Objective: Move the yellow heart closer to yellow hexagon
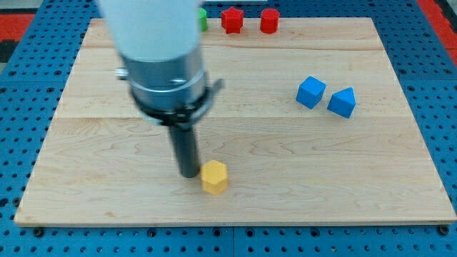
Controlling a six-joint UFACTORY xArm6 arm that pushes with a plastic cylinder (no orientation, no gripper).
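A yellow hexagon block (pixel 214 176) lies on the wooden board (pixel 300 178) near the view's bottom, left of centre. My tip (pixel 188 173) stands just to the left of it, touching or almost touching its left side. No yellow heart shows in this view; the arm's body covers part of the board at the upper left.
A blue cube (pixel 310 92) and a blue wedge-like block (pixel 342 102) sit side by side at the right. A red star-like block (pixel 232 19) and a red cylinder (pixel 269 20) stand at the top edge. A green block (pixel 203 19) peeks out beside the arm.
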